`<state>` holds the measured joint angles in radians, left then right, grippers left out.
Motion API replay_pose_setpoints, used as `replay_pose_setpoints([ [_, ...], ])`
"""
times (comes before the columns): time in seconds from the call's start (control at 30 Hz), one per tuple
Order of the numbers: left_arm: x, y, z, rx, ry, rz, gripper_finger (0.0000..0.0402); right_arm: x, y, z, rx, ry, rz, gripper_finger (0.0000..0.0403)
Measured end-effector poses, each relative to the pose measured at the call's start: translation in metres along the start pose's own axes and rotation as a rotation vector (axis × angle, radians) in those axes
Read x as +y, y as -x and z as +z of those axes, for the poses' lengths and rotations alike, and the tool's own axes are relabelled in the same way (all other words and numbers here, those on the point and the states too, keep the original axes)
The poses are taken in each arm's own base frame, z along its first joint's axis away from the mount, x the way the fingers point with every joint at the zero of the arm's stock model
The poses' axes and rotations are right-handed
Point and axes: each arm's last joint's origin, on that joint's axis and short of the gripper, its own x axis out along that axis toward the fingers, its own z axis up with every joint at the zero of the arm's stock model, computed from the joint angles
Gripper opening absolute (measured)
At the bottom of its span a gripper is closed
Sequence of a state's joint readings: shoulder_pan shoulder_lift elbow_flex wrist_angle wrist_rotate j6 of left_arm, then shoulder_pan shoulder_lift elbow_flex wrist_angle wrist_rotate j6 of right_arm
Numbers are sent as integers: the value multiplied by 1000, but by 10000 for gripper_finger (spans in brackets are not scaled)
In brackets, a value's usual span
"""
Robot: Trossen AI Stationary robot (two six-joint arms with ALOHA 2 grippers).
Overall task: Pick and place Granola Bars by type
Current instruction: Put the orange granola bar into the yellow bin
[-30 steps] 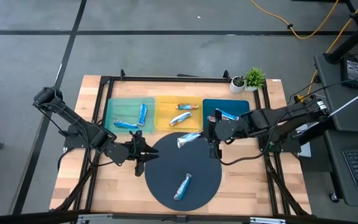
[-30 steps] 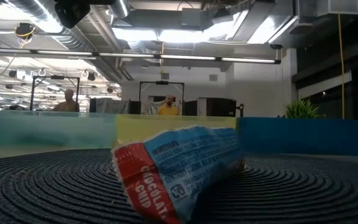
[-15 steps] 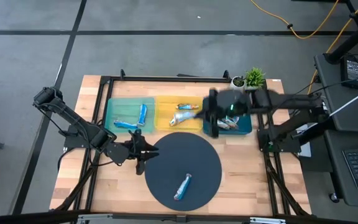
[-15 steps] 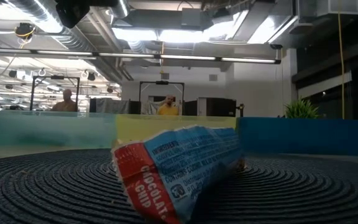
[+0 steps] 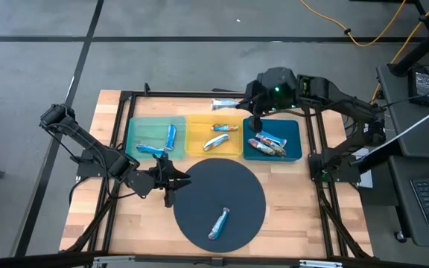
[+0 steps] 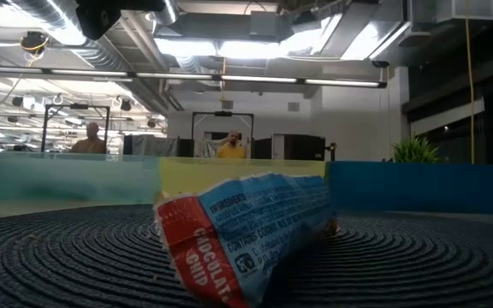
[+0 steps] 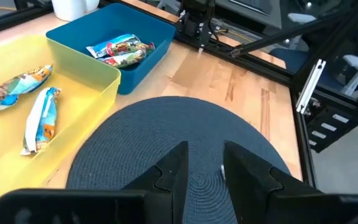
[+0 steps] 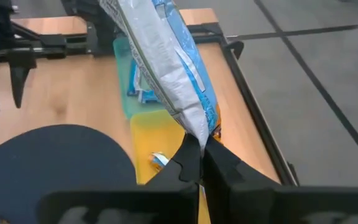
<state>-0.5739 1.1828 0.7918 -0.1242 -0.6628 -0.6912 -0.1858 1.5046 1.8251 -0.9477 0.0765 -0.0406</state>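
My right gripper (image 5: 244, 104) is raised over the table's far edge, shut on a silver-white and blue granola bar (image 8: 166, 62). Another blue bar (image 5: 219, 222) lies flat on the round dark mat (image 5: 237, 190) and fills the low view (image 6: 246, 235). More bars lie in the teal tray (image 5: 136, 126), the yellow tray (image 5: 196, 123) and the blue tray (image 5: 293, 130). My left gripper (image 7: 202, 169) hovers open at the mat's left edge (image 5: 171, 181), with nothing between its fingers. My right gripper pinches the bar's crimped wrapper end (image 8: 194, 134) between its two fingertips. The fingers come from the table's right, slanting down. The bar sticks out beyond the fingertips toward the table's left, lifted clear of the trays and the mat.
A small potted plant (image 5: 304, 93) and a white cup (image 5: 284, 98) stand at the far right corner. A black frame rail (image 5: 199, 94) runs along the far edge, right under the held bar. Bare wood lies on both sides of the mat.
My right gripper has lifted the silver-white bar off the mat's far part. It carried the bar up and toward the far edge, past the yellow and blue trays. It has stayed shut on the bar throughout.
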Motion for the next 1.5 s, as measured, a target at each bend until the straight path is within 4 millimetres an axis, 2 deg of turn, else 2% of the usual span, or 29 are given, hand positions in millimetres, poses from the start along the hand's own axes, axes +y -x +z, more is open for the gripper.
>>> replay_pose_setpoints([
  [0.07, 0, 0, 0, -2, 5, 2, 92, -4, -7, -2, 15, 7, 15, 8],
  [0.17, 0, 0, 0, -10, 5, 11, 92, -10, -30, -5, 73, 42, -1, 8],
  [0.3, 1, 0, 1, -30, 5, 36, 92, -18, -79, -14, 183, 69, -14, 8],
  [0.47, 1, 0, 1, -36, 11, 43, 92, -18, -146, -36, 347, 127, 12, 8],
  [0.57, 1, 0, 1, -36, 31, 42, 92, -17, -177, -51, 422, 152, 31, 9],
  [0.67, 1, 0, 1, -37, 52, 42, 92, -14, -200, -62, 466, 176, 87, 9],
  [0.97, 2, 0, 2, -52, 66, 59, 92, -17, -229, -73, 460, 146, 104, 10],
  [1.23, 2, 0, 2, -54, 59, 61, 92, -35, -260, -103, 596, 18, 70, 9],
  [1.5, 2, 0, 1, -50, 51, 65, 92, -37, -270, -119, 684, -20, 73, 12],
])
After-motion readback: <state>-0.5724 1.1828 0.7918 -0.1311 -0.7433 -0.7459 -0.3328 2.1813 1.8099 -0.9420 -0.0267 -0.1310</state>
